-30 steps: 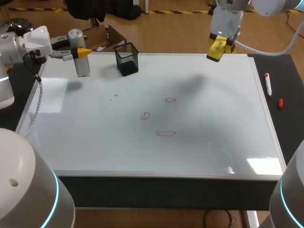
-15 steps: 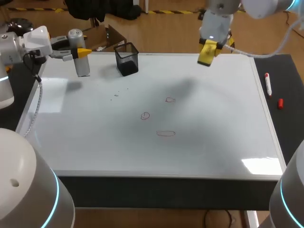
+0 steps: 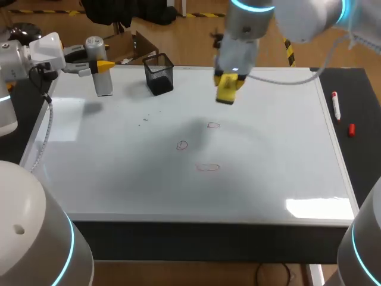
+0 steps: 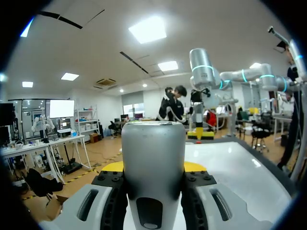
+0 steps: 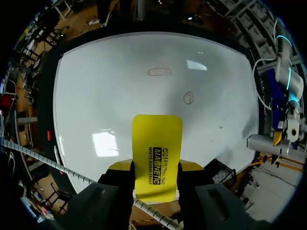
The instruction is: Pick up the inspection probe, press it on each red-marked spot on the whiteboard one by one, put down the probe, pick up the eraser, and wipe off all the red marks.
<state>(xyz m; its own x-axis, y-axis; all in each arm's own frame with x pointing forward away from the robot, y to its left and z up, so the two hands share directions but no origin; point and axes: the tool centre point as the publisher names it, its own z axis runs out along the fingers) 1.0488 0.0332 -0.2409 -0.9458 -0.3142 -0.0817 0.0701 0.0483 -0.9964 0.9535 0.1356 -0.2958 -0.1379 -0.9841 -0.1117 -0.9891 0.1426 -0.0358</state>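
Observation:
The grey cylindrical probe [image 3: 104, 80] stands upright over the whiteboard's [image 3: 280, 149] far left corner, with my left gripper [image 3: 98, 64] shut on it. In the left wrist view the probe [image 4: 153, 148] fills the gap between the fingers of the left gripper [image 4: 153, 168]. My right gripper [image 3: 228, 80] is shut on the yellow eraser [image 3: 227, 90] and hangs above the board, just behind the three red marks [image 3: 214, 125] [image 3: 182, 145] [image 3: 208, 167]. In the right wrist view the eraser [image 5: 157, 139] covers one mark; two red marks [image 5: 159, 72] [image 5: 188, 97] show ahead of it.
A black mesh cup [image 3: 159, 72] stands at the board's far edge, right of the probe. A red marker [image 3: 336, 106] and its red cap [image 3: 351, 128] lie on the dark strip to the right of the board.
My right arm has carried the eraser leftward and nearer, from the far right corner to just behind the red marks. The left arm and probe have not moved.

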